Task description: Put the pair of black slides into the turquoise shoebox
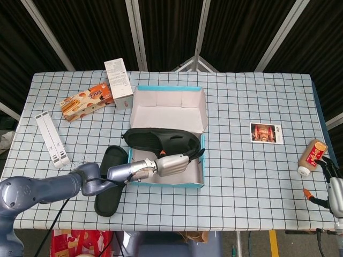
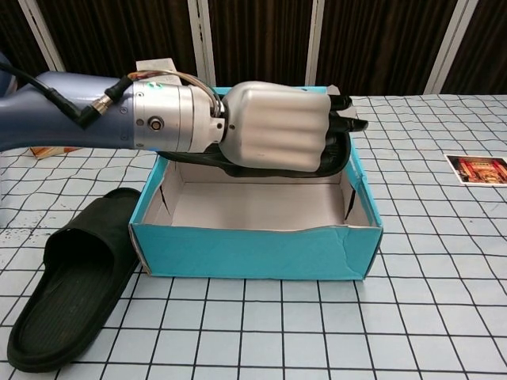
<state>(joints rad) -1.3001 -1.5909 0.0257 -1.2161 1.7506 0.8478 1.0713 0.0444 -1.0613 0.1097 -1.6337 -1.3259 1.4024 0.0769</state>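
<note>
The turquoise shoebox (image 1: 199,184) (image 2: 253,252) sits open mid-table, its white inside bare in the chest view. My left hand (image 1: 171,163) (image 2: 277,127) grips one black slide (image 1: 155,139) (image 2: 337,154) and holds it lengthwise over the box, just above the rim. The other black slide (image 1: 110,179) (image 2: 67,285) lies flat on the table just left of the box. My right hand (image 1: 331,184) is at the table's far right edge with its fingers apart and nothing in it.
An orange snack box (image 1: 86,100), a white carton (image 1: 119,83) and a white folded stand (image 1: 52,139) lie at the back left. A photo card (image 1: 266,133) and a small bottle (image 1: 312,156) are on the right side.
</note>
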